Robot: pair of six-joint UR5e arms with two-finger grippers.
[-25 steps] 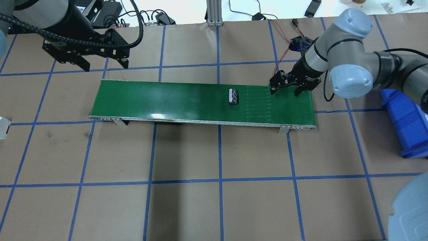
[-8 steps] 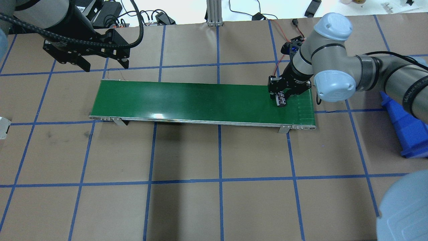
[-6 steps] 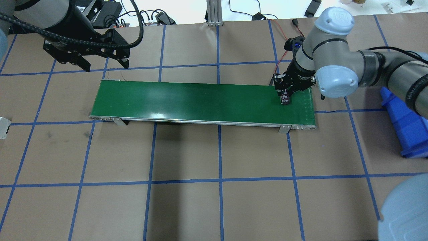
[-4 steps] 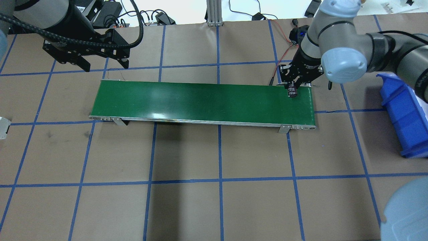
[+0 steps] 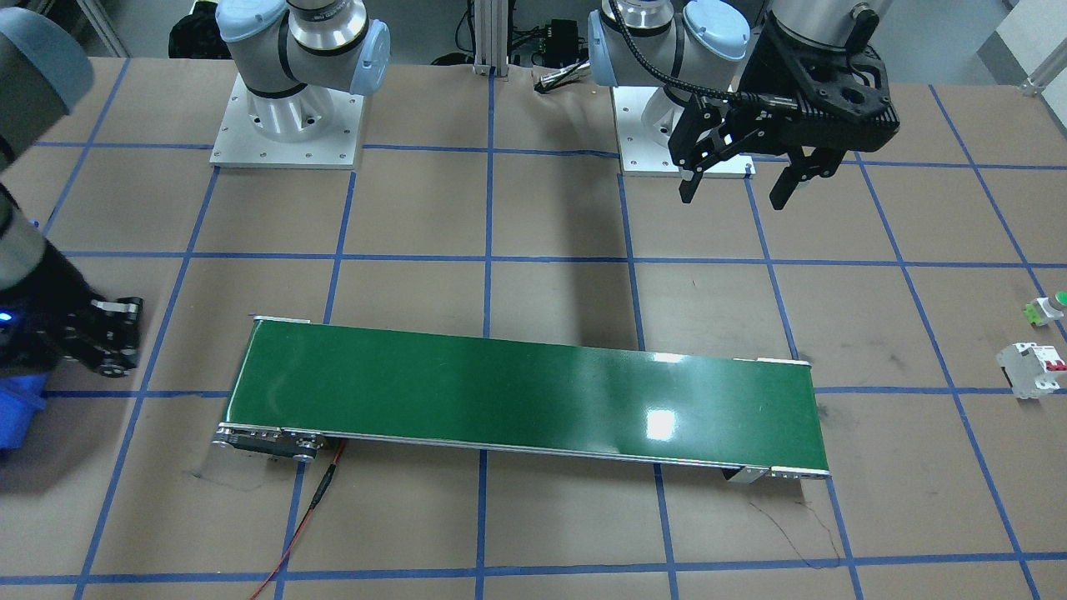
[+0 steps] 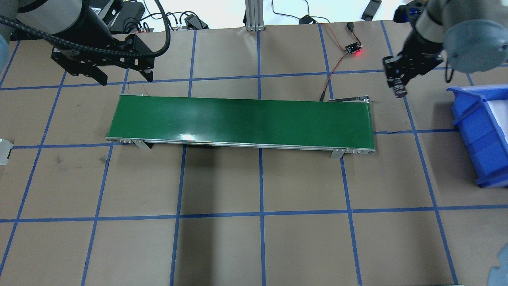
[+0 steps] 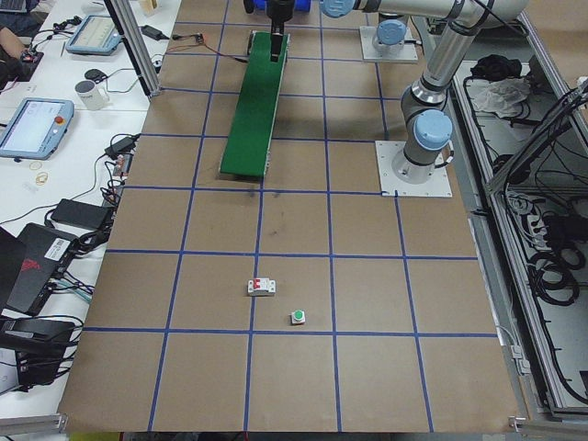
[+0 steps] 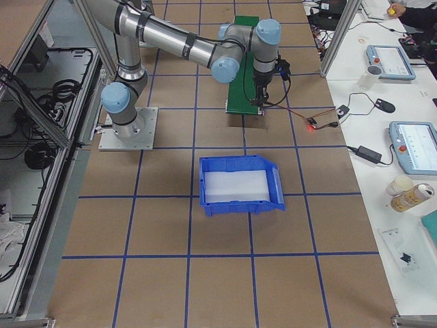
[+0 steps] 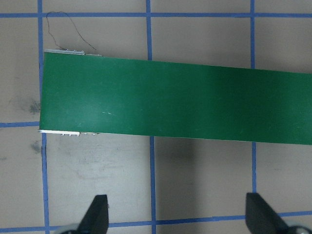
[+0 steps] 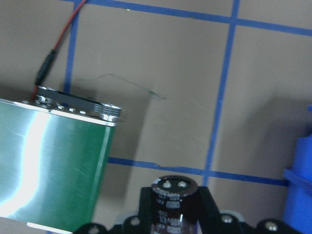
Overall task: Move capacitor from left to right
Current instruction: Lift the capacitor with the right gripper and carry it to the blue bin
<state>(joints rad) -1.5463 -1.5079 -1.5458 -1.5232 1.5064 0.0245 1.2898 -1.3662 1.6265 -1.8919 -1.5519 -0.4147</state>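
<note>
The capacitor (image 6: 400,89), a small dark cylinder with pale markings, hangs in my right gripper (image 6: 398,82), which is shut on it. It is held above the brown table, past the far right end of the green conveyor belt (image 6: 238,121) and left of the blue bin (image 6: 480,131). In the right wrist view the capacitor (image 10: 174,195) sits clamped between the jaws, its top facing the camera. My left gripper (image 6: 125,78) is open and empty, hovering behind the belt's left end; it also shows in the front view (image 5: 732,198).
A white circuit breaker (image 5: 1034,369) and a green-capped button (image 5: 1052,307) lie on the table at my far left. A small board with a red light (image 6: 353,49) and its wire lie behind the belt's right end. Cables and tablets line the table's far edge.
The capacitor moved right along the belt; my right gripper shut on it, lifted it and carried it off the belt's right end toward the blue bin. The left arm stayed still.
</note>
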